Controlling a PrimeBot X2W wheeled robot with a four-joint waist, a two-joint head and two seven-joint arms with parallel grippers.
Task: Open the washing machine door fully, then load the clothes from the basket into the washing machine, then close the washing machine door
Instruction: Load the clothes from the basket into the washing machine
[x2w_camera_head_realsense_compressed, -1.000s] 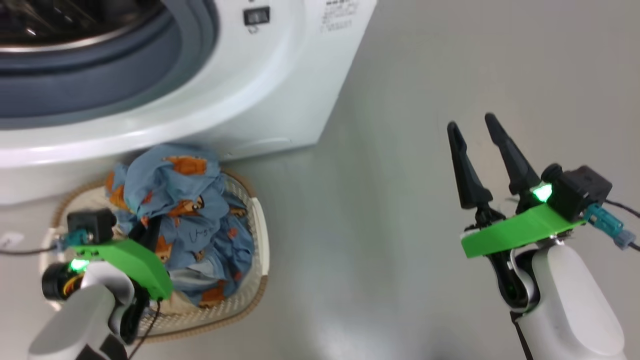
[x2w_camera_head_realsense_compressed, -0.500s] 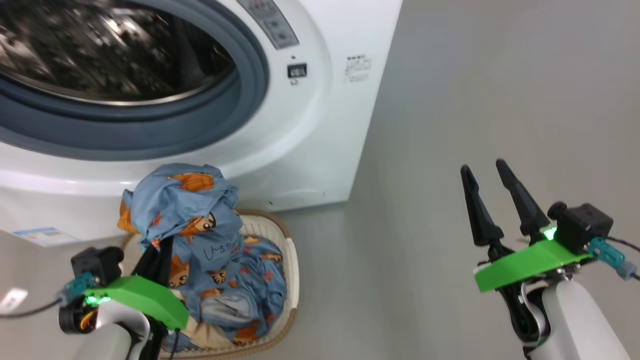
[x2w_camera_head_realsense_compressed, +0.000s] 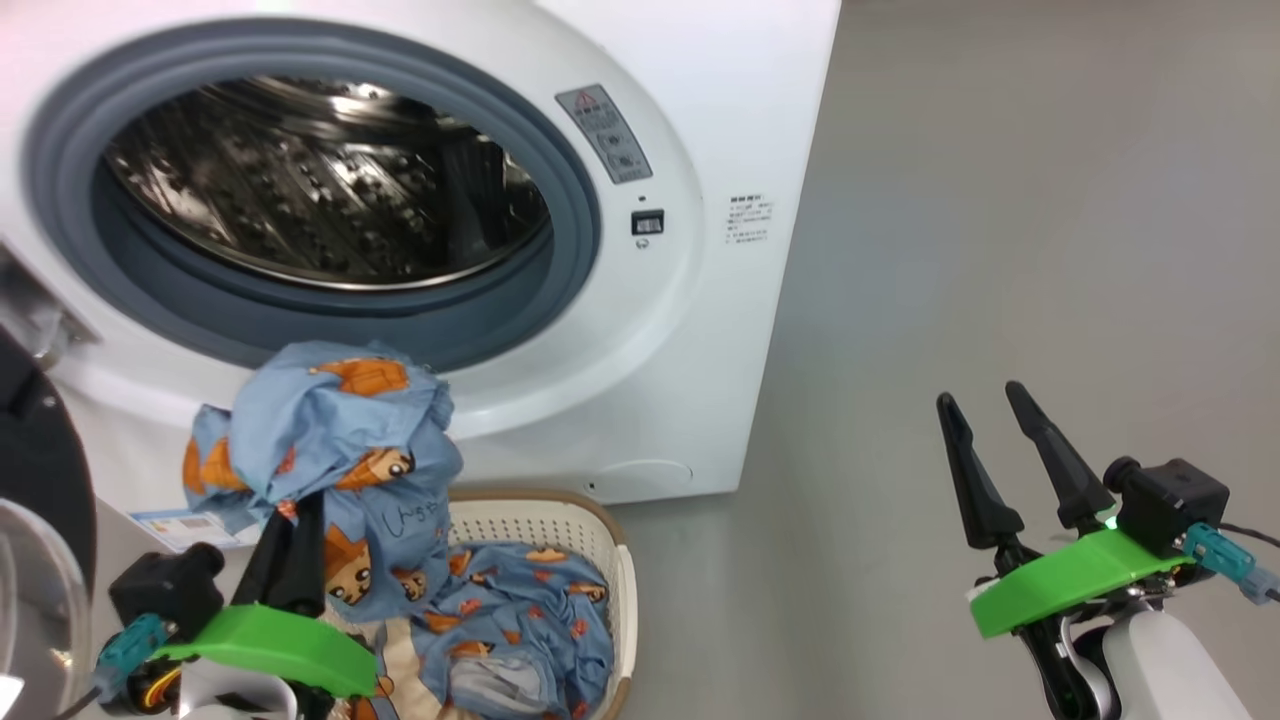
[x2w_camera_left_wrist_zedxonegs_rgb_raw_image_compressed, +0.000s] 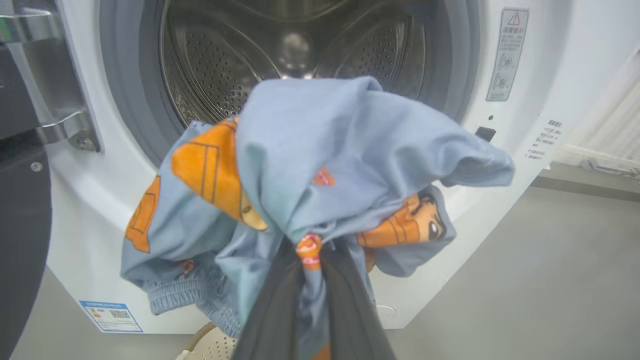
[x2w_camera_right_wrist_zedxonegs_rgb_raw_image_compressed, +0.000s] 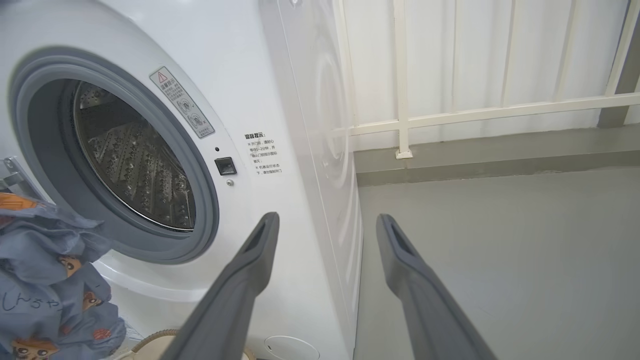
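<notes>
Left pincer (x2w_camera_head_realsense_compressed: 298, 515) clamped tight on a bunch of the clothes (x2w_camera_head_realsense_compressed: 330, 430), held above the basket (x2w_camera_head_realsense_compressed: 622, 590) and in front of the washing machine (x2w_camera_head_realsense_compressed: 700, 330), just below its open drum (x2w_camera_head_realsense_compressed: 320, 200). Washing machine door (x2w_camera_head_realsense_compressed: 35, 480) swung out at far left. More garments lie in the basket; right pincer (x2w_camera_head_realsense_compressed: 980, 395) spread wide, empty, well to the right over the floor (x2w_camera_head_realsense_compressed: 1000, 200).

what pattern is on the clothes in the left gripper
The clothes are light blue with orange-brown cartoon bears; clearest in left wrist view.
</notes>
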